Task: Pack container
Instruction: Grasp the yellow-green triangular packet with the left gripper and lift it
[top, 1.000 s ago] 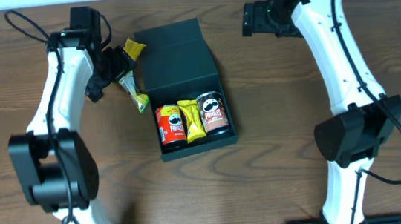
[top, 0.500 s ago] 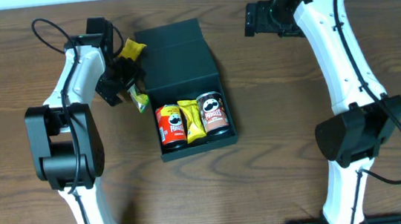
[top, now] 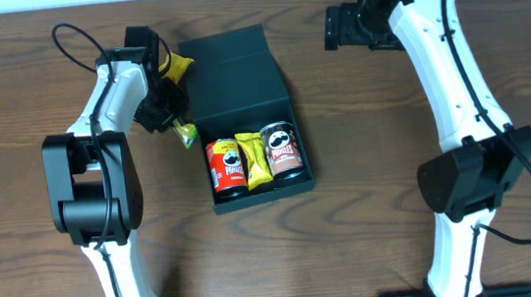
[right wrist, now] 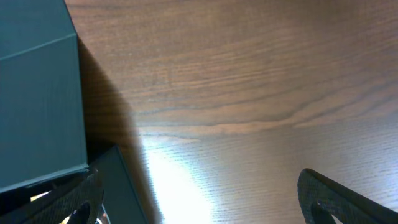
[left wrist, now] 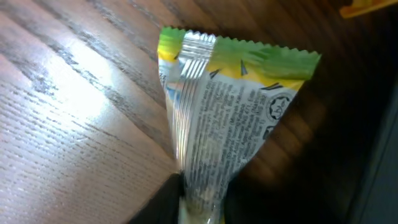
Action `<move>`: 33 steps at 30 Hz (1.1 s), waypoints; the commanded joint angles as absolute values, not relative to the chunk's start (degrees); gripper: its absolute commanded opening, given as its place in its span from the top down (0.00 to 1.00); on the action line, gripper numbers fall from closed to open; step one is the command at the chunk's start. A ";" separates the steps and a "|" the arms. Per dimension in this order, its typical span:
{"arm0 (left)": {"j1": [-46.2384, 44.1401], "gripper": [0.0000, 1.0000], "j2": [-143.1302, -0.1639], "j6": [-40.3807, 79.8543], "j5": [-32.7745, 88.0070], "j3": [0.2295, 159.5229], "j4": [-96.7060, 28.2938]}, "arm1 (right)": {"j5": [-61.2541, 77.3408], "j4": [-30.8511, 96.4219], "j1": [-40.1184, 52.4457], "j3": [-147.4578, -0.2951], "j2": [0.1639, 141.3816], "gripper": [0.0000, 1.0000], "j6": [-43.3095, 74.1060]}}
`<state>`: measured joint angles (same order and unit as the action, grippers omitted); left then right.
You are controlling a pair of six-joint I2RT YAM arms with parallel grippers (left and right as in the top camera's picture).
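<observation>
The container [top: 238,90], a dark teal box with its flap lid open toward the back, lies mid-table. Inside it lie a red can [top: 227,165], a yellow packet [top: 256,159] and a brown-pink can [top: 282,150]. My left gripper [top: 168,105] is at the box's left side, shut on one end of a silver, green and yellow snack packet [top: 185,132]. In the left wrist view that snack packet [left wrist: 230,106] is pinched between the dark fingers of the left gripper [left wrist: 202,202], just above the wood. My right gripper [top: 341,24] hangs open past the box's back right corner, with nothing between its fingers.
A second yellow packet [top: 176,66] lies by the lid's back left corner, close to my left wrist. In the right wrist view the container's wall [right wrist: 37,93] stands at the left, with the right gripper [right wrist: 199,199] over bare wood.
My left arm has swung right toward the container's left side, and its jaws have closed from wide open onto the snack packet. The right arm has not moved.
</observation>
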<state>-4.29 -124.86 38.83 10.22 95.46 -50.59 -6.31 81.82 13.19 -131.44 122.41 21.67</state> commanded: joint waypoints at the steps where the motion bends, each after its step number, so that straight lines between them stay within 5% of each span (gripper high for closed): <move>1: -4.23 0.83 -125.78 37.89 8.99 95.20 -50.72 | -7.29 82.39 12.69 -132.70 122.15 0.01 20.95; 5: -4.23 0.94 -125.78 37.65 8.95 95.20 -50.74 | -7.27 82.78 12.73 -132.70 122.15 0.01 20.95; 23: -4.21 0.94 -124.36 28.47 8.40 95.42 -52.31 | -7.29 81.80 12.71 -132.70 122.15 0.01 20.95; 33: -4.23 0.91 -111.74 19.18 3.64 95.42 -54.08 | -7.29 80.27 12.71 -132.70 122.15 0.01 20.95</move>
